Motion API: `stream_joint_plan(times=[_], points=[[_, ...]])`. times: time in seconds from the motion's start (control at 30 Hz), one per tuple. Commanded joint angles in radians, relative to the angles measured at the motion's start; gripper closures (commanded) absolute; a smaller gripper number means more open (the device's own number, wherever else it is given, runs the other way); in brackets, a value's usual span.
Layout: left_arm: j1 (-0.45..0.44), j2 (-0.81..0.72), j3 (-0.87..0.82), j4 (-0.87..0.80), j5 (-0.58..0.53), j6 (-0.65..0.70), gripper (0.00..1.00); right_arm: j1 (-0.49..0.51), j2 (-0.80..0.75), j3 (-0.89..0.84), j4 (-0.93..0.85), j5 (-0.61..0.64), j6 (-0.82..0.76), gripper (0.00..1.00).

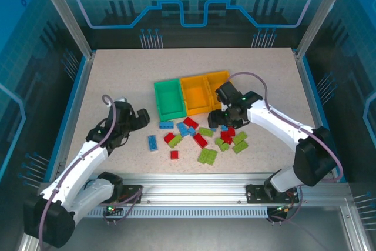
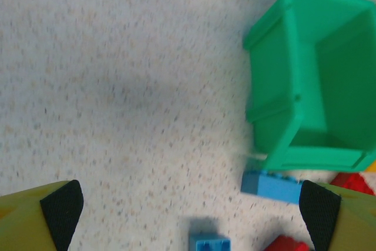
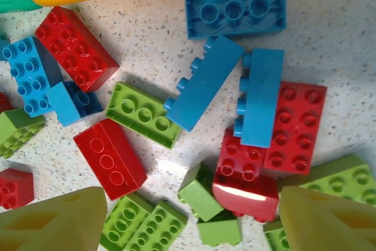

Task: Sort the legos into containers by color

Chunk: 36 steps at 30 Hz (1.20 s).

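Legos (image 1: 200, 140): every one seen lies loose on the table (image 1: 117, 74). Red, blue and green are mixed in a scatter just in front of the bins.

Green bin (image 1: 169, 99): looks empty.
Middle orange bin (image 1: 195, 95): looks empty.
Right orange bin (image 1: 218, 80): partly hidden by the right arm, so its contents cannot be told.

Judgement: sorting has hardly started, and the whole pile is left to do.

Right gripper (image 3: 191, 216): fingers apart, holding nothing, low over the right part of the pile, above red and green bricks.

Left gripper (image 2: 191, 207): fingers wide apart and empty, over the table left of the green bin, with blue bricks near.
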Motion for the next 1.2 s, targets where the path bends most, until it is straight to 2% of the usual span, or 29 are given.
stream_joint_plan(times=[0.0, 0.37, 0.57, 0.77, 0.93, 1.07, 1.17], points=[[-0.032, 0.013, -0.021, -0.078, -0.037, -0.092, 0.01, 0.032, 0.062, 0.065, -0.072, 0.024, 0.11, 0.24], [-0.08, 0.038, -0.048, -0.065, -0.037, -0.118, 0.01, 0.04, 0.286, 0.16, -0.062, 0.035, 0.157, 0.32], [-0.083, 0.052, -0.053, -0.062, -0.033, -0.114, 0.01, 0.04, 0.364, 0.212, -0.076, 0.046, 0.156, 0.42], [-0.086, 0.051, -0.053, -0.061, -0.032, -0.113, 0.01, 0.039, 0.408, 0.234, -0.095, 0.055, 0.155, 0.57], [-0.096, 0.052, -0.047, -0.06, -0.035, -0.113, 0.01, 0.034, 0.416, 0.212, -0.085, 0.049, 0.164, 0.57], [-0.101, 0.056, -0.051, -0.06, -0.037, -0.115, 0.01, 0.029, 0.423, 0.212, -0.087, 0.052, 0.164, 0.54], [-0.106, 0.055, -0.057, -0.059, -0.038, -0.122, 0.01, 0.027, 0.42, 0.21, -0.085, 0.061, 0.164, 0.62]])
